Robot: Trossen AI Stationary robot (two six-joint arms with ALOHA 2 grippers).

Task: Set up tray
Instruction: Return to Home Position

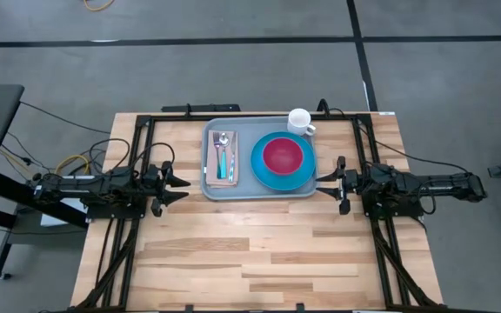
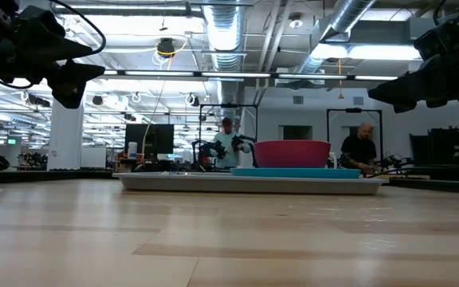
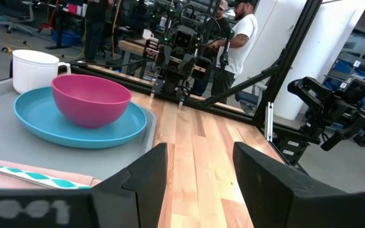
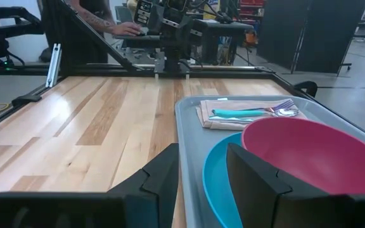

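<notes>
The grey-blue tray [image 1: 242, 193] lies flat on the table's far half. On it sit a bright-blue plate [image 1: 261, 169] holding a pink bowl [image 1: 283, 155], a tan napkin [image 1: 214, 165] with teal-handled cutlery [image 1: 223, 156], and a white mug [image 1: 300, 121] at its far right corner. My left gripper [image 1: 179, 189] hovers open just left of the tray's near left corner. My right gripper [image 1: 323, 184] hovers open just right of the tray's near right corner. In the low view both arms hang above the table.
Bare wooden tabletop [image 1: 259, 252] spreads over the near half. A black frame rail [image 1: 233, 116] runs along the far edge behind the tray. People [image 2: 362, 149] work at benches in the room beyond the table.
</notes>
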